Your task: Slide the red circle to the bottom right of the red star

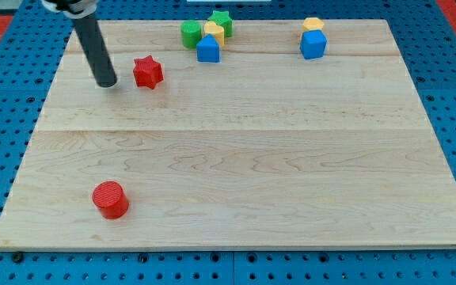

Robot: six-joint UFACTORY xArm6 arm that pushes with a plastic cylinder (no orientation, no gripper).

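Observation:
The red circle [110, 199] is a short red cylinder lying near the view's bottom left of the wooden board [236, 158]. The red star [147, 72] sits near the view's top left. My tip [108, 82] rests on the board just to the left of the red star, a small gap apart from it, and far above the red circle. The dark rod slants up toward the view's top left.
A cluster at the view's top centre holds a green cylinder [191, 33], a green star [221, 20], a yellow block [213, 32] and a blue block [208, 49]. At top right a yellow hexagon [313, 24] sits behind a blue cube [313, 44].

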